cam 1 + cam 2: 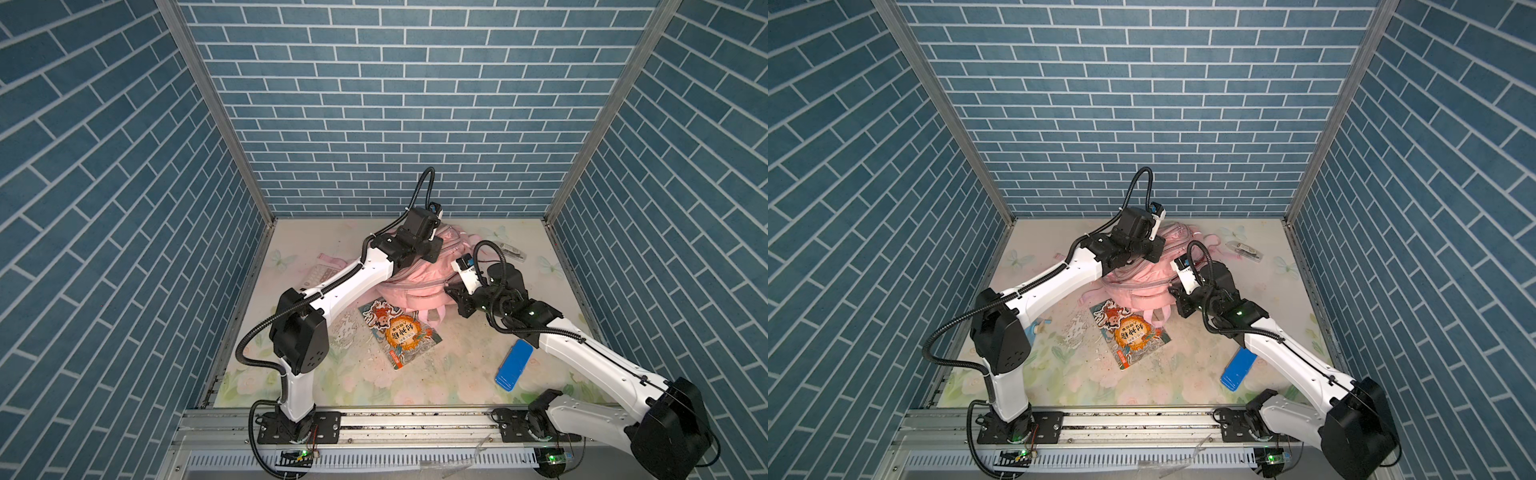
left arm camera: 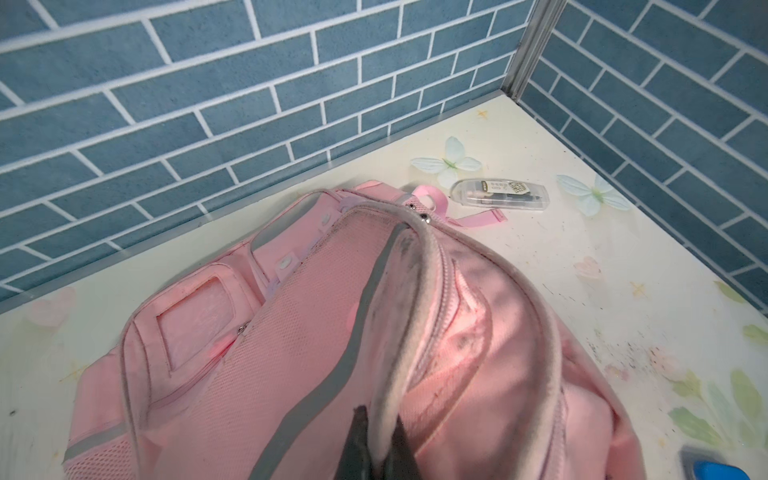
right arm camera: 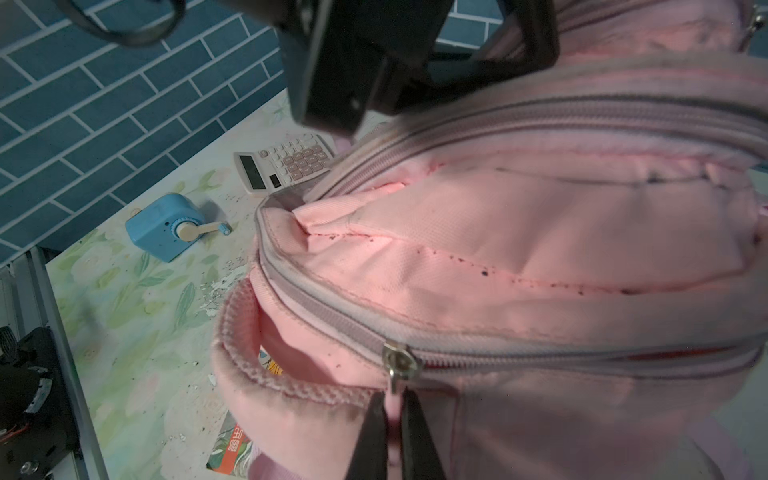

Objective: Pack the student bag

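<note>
Pink fabric marks the student bag (image 1: 409,279), which is found lying on the floral counter (image 1: 436,374) toward the back wall, between the two arms. Its main zip is seen parted, with the lining exposed in the right wrist view. The left pincer (image 2: 379,442) is closed tight on the grey-edged rim of the bag's opening. The right pincer (image 3: 392,432) is closed likewise, with a zip pull (image 3: 395,374) nipped between its tips. A picture book (image 1: 401,334) is laid just in front of the bag. A blue case (image 1: 514,365) is noted near the right arm and a clear pen box (image 2: 498,195) to the right of the bag. A calculator (image 3: 286,164) and a blue sharpener (image 3: 174,226) are recorded on the left-arm side.
</note>
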